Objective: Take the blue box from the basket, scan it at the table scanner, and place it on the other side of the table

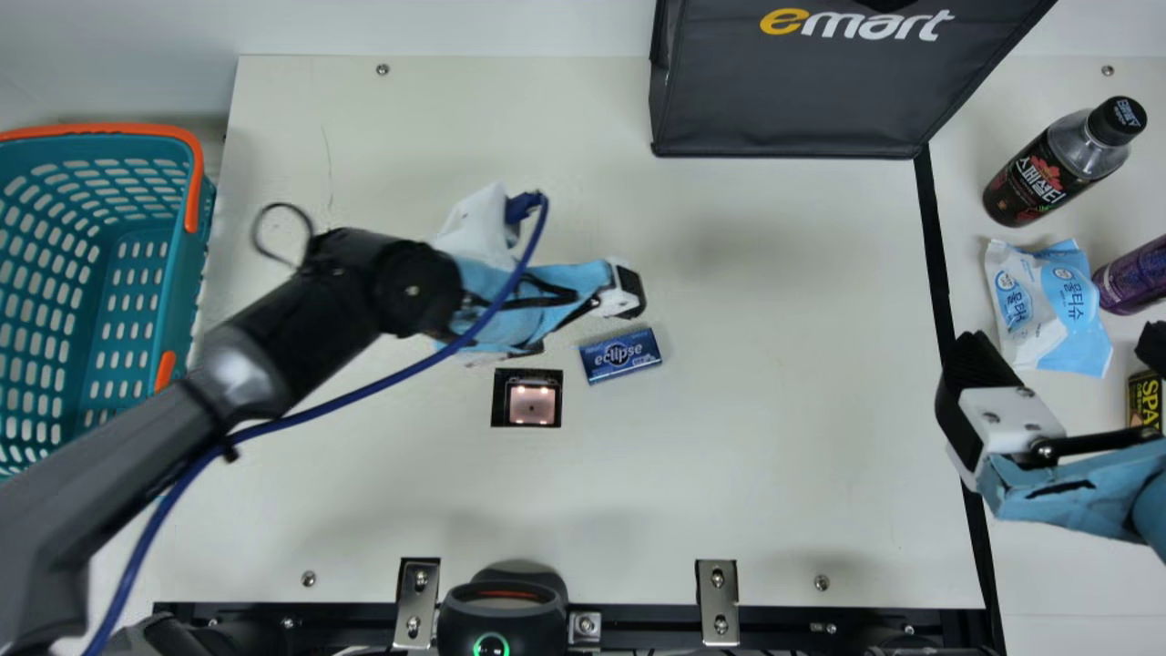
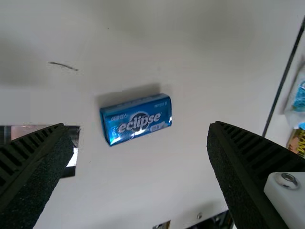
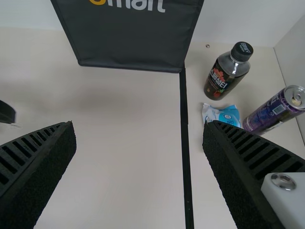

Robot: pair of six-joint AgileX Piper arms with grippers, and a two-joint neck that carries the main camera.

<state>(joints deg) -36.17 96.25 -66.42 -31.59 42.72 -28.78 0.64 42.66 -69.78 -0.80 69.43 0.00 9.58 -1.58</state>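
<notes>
The blue box [image 1: 620, 355] lies flat on the cream table, just right of the square table scanner [image 1: 531, 404]. My left gripper [image 1: 583, 319] is above the table at the box's upper left in the main view. In the left wrist view the blue box [image 2: 136, 119] lies beyond and between the spread fingers of my left gripper [image 2: 136, 152], not touched by them. My right gripper [image 1: 966, 410] is over the black line at the table's right. The right wrist view has my right gripper [image 3: 138, 152] open, with nothing between its fingers. The teal basket [image 1: 202, 246] stands at the far left.
A dark bag [image 1: 792, 91] stands at the back. Right of the black line are a dark bottle [image 1: 1048, 169], a wipes pack [image 1: 1048, 305], a purple can [image 1: 1134, 276] and a black-and-yellow can [image 1: 1144, 401]. A black device [image 1: 503, 610] sits at the front edge.
</notes>
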